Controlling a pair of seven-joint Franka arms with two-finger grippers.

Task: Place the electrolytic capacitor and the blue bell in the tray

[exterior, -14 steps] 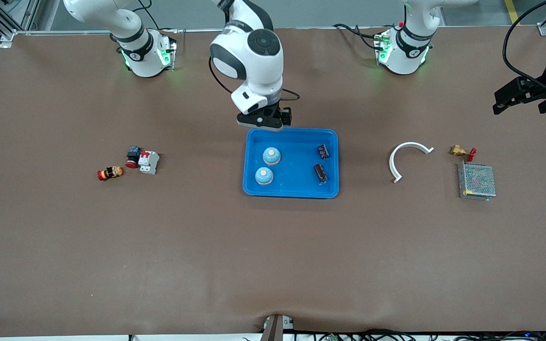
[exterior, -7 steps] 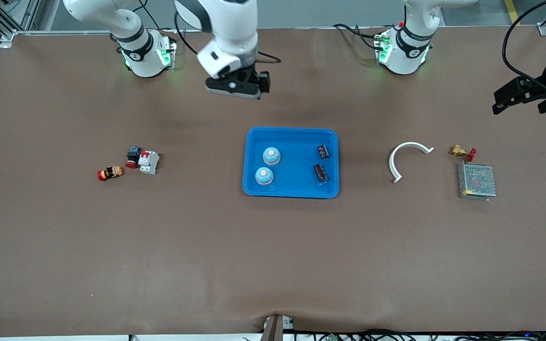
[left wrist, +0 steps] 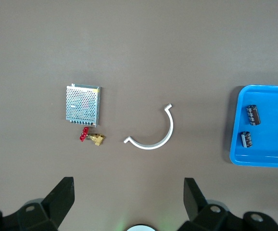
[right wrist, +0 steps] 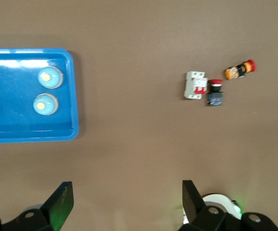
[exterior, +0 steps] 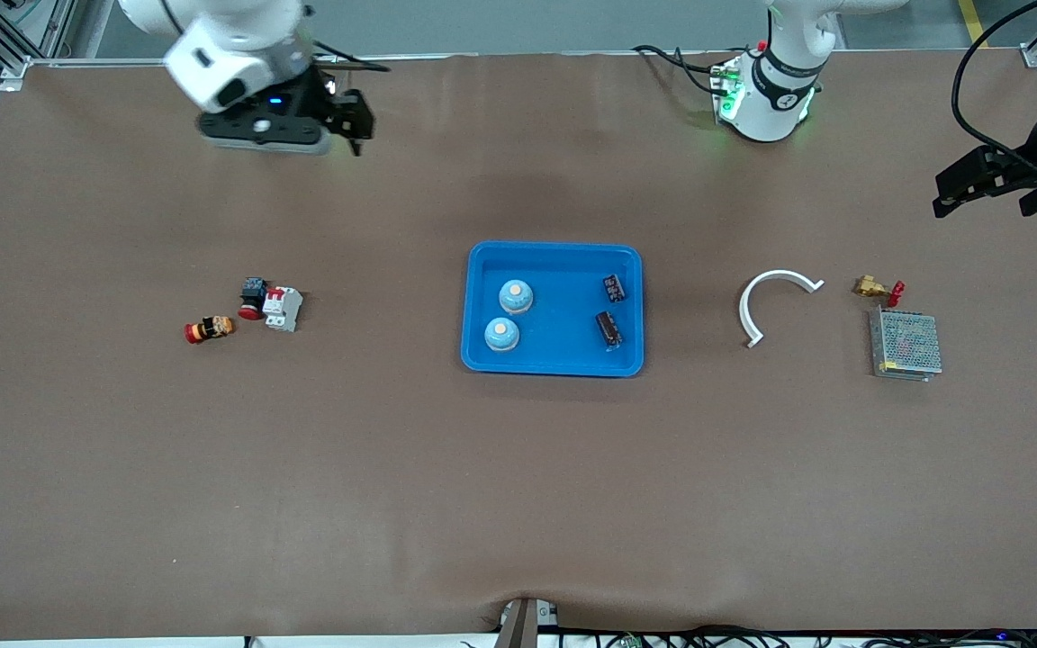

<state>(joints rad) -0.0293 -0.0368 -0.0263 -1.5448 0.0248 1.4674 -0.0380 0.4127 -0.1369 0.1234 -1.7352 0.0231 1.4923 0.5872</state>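
Tray: one blue tray [exterior: 554,364] sits mid-table, between the two clusters of parts.
Bells: two pale blue bells [exterior: 516,295] [exterior: 501,334] stand in the tray, toward the right arm's end, one nearer the front camera than the other.
Capacitors: two dark capacitors [exterior: 614,287] [exterior: 608,328] lie in the tray toward the left arm's end (markings too small to read).
Right gripper: right gripper [exterior: 302,144] hangs over bare table near its own base, fingers spread wide, holding nothing.
Left gripper: left gripper [exterior: 964,184] hangs at the table's edge on the left arm's end, partly cut off by the frame in the front view; its wrist view shows the fingers [left wrist: 62,195] wide apart and empty.
Loose parts, right arm's end: three, a white breaker [exterior: 283,308], a red-capped button switch [exterior: 252,299] touching it, and an orange-and-red piece [exterior: 210,329] a little apart.
Loose parts, left arm's end: three, a white curved strip [exterior: 766,301], a brass valve with red handle [exterior: 877,288], and a metal mesh box [exterior: 906,344] just beside the valve.
Wrist views: the left one cuts the tray off, showing both capacitors and only a sliver of a bell; the right one shows both bells but the capacitors only as slivers at its edge.
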